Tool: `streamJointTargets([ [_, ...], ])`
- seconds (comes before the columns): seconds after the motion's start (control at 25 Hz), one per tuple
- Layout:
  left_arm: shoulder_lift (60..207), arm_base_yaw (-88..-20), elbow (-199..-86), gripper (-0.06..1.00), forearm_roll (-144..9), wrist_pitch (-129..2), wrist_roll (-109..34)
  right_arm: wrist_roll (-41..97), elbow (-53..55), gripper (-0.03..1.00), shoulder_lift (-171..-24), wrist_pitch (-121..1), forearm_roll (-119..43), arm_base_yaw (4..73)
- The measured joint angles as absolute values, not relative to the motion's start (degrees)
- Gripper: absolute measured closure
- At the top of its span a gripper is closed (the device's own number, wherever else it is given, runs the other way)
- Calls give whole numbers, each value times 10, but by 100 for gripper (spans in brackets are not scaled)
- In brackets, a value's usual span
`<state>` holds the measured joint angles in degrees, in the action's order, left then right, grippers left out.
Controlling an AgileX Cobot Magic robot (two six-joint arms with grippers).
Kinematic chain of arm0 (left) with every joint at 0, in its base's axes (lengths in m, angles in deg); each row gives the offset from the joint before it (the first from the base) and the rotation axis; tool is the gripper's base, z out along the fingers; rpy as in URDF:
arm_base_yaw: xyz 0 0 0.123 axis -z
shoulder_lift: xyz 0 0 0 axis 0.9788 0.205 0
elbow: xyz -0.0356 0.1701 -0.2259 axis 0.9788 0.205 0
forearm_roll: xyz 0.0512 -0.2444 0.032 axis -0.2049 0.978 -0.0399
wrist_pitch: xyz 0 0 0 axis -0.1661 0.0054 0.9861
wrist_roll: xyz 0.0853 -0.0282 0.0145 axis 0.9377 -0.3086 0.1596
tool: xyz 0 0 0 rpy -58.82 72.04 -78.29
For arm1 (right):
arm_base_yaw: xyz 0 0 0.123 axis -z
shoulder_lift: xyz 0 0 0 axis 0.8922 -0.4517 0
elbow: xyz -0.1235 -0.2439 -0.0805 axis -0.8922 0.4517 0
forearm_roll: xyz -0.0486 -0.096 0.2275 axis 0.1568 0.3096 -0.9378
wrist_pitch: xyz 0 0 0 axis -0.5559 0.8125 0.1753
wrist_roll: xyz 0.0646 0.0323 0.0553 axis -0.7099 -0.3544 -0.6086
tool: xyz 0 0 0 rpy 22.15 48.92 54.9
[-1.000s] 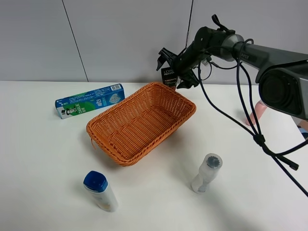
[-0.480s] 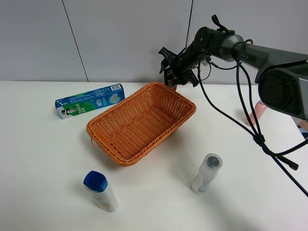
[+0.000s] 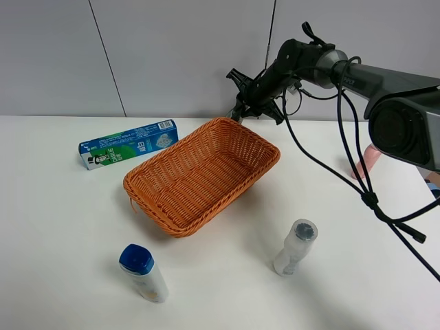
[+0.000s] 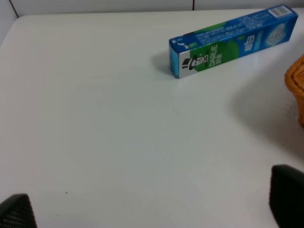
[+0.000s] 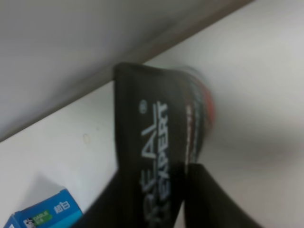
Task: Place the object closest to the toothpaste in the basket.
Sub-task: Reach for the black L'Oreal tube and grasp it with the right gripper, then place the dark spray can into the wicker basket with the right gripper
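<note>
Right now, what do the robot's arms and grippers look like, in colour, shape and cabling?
The right arm is dark grey, with round tubular links and a thick cylindrical joint. Loose black cables hang from it, tied together lower down. The right gripper is black and slim-fingered. Of the left gripper only two black fingertips show.

Basket [image 3: 273,152] rim sits close below my right jaws clamping the black tube [image 5: 147,142]; ahead of my left jaws, bare table [image 4: 104,123] reaches the toothpaste box [image 4: 232,35].
</note>
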<state>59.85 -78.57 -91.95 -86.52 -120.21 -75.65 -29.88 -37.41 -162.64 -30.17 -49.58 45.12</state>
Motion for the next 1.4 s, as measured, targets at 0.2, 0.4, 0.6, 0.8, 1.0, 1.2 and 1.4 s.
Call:
streamJointTargets([
  [0.2,598,-786,-919,-5,-865,-1202,-757,-299,-374,83,-1626,-297,-474,451],
  [0.4,598,-786,-919,-5,-865,-1202,-757,-293,-374,83,-1616,-283,-464,451],
  [0.6,598,-786,-919,-5,-865,-1202,-757,-219,-374,83,-1572,-274,-459,451],
  [0.8,598,-786,-919,-5,-865,-1202,-757,-136,-374,84,-1515,-258,-462,448],
  [1.0,598,-786,-919,-5,-865,-1202,-757,-41,-374,84,-1459,-212,-463,410],
  [1.2,598,-786,-919,-5,-865,-1202,-757,36,-374,84,-1419,-158,-456,336],
  [1.4,598,-786,-919,-5,-865,-1202,-757,54,-367,84,-1413,-93,-433,269],
])
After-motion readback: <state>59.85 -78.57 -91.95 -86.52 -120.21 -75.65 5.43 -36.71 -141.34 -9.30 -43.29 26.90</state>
